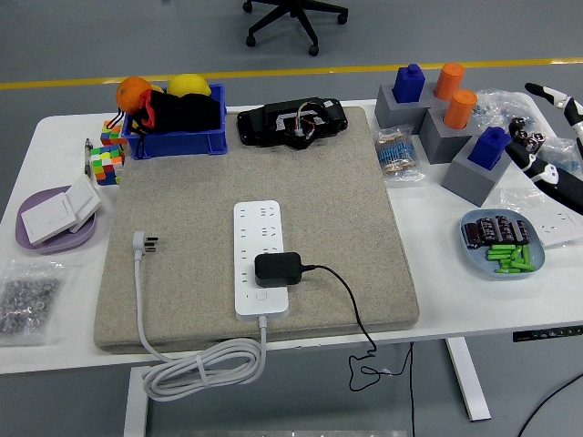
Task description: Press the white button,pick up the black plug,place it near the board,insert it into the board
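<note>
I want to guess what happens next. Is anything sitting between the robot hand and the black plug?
Yes. The right robot hand is off at the table's right edge; the blue dish of batteries lies roughly between it and the black plug.

A rough, matt felt-like mat (255,182) is seen under the smooth white plastic board (260,259) and matt black plug (278,269).

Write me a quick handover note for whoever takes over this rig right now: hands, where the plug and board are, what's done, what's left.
Right hand: at the table's right edge, fingers spread, holding nothing. Left hand: out of view.
Black plug sits on the white power board, just above its white button, mid-mat.
Done: the plug looks seated in the board.
Left: can't tell whether the button was pressed; check it.
</note>
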{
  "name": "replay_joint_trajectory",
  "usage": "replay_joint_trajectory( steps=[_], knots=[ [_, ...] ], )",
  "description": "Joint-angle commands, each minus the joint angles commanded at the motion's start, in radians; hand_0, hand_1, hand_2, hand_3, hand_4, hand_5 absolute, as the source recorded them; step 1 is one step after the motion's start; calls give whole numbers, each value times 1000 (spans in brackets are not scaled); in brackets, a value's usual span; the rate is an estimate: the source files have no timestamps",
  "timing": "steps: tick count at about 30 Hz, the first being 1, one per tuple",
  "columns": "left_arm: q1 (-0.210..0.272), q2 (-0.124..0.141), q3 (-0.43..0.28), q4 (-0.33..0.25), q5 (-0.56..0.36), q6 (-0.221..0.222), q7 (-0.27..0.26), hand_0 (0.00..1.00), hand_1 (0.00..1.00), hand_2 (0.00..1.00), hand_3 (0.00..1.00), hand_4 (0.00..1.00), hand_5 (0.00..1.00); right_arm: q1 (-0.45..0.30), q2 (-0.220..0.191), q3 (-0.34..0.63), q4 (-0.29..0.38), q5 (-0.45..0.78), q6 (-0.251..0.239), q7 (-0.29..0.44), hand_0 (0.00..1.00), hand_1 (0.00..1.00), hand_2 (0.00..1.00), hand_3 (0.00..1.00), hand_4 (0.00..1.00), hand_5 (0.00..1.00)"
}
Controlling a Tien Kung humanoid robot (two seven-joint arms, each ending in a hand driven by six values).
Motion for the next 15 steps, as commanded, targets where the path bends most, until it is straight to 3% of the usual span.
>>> replay_joint_trajectory(
  steps=[4,15],
  knots=[
    [7,-2,12,0,-13,-1,-3,790,740,705,769,565,475,-25,11,20,0,5,-19,36,956,874,830,797,998,859],
    [-3,-6,56,0,-57,-4,-10,790,740,706,770,566,474,-39,29,52,0,-15,-18,28,946,863,812,771,998,787]
  ],
)
